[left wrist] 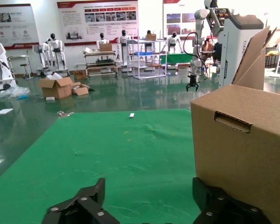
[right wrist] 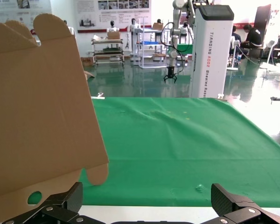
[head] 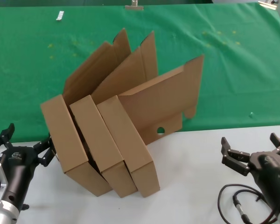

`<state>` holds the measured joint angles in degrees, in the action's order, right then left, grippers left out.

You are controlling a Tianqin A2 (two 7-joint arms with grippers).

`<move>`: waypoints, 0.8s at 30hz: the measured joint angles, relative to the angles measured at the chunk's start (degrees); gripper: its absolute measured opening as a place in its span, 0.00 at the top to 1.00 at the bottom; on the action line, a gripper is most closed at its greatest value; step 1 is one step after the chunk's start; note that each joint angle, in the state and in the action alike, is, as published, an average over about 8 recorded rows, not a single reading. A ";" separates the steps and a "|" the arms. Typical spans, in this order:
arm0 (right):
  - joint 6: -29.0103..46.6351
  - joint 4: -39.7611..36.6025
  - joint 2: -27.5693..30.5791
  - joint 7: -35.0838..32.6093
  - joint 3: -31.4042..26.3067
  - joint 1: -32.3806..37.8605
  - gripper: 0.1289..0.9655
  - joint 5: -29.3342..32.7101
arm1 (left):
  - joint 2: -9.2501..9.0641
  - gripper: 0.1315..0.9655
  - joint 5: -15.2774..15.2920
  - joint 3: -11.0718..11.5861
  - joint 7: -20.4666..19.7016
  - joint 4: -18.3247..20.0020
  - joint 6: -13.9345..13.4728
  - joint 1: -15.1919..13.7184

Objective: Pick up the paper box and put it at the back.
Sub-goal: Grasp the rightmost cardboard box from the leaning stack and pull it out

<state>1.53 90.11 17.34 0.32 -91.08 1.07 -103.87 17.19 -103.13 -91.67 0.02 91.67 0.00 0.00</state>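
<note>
Three alike brown paper boxes stand on edge in a leaning row, lids open: the left box point(head: 72, 144), the middle one point(head: 105, 144) and the right one point(head: 130, 144), whose lid shows a small round hole point(head: 160, 130). They straddle the edge between the white tabletop point(head: 191, 182) and the green cloth at the back point(head: 224, 70). My left gripper point(head: 28, 140) is open and empty, one finger point(left wrist: 214, 203) right beside the left box point(left wrist: 242, 140). My right gripper point(head: 249, 142) is open and empty above the white tabletop, apart from the boxes; the right box's lid point(right wrist: 42, 116) shows in its wrist view.
A black cable point(head: 238, 205) loops on the tabletop beside the right arm. A small white piece point(head: 59, 16) and a clip point(head: 134, 5) lie at the cloth's far edge. The cloth point(right wrist: 186, 140) stretches wide to the right of the boxes.
</note>
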 joint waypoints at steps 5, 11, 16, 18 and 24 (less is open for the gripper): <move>0.00 0.00 0.00 0.00 0.00 0.00 0.00 0.00 | 0.00 0.35 0.00 0.00 0.01 0.00 0.00 0.00; 0.00 0.00 0.00 0.00 0.00 0.00 0.00 0.00 | 0.00 0.21 0.00 0.00 -0.01 0.00 0.00 0.00; 0.00 0.00 0.00 0.00 0.00 0.00 0.00 0.00 | 0.00 0.16 0.00 0.00 -0.02 0.00 0.00 0.00; 0.00 0.00 0.00 0.00 0.00 0.00 0.00 0.00 | 0.00 0.14 0.00 0.00 -0.02 0.00 0.00 0.00; 0.43 -0.10 0.34 0.08 0.04 0.20 0.00 -0.12 | 0.00 0.05 0.00 0.00 -0.02 0.00 0.00 0.00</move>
<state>1.95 90.01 17.68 0.41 -91.03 1.27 -103.99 17.19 -103.13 -91.67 0.00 91.67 0.00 0.00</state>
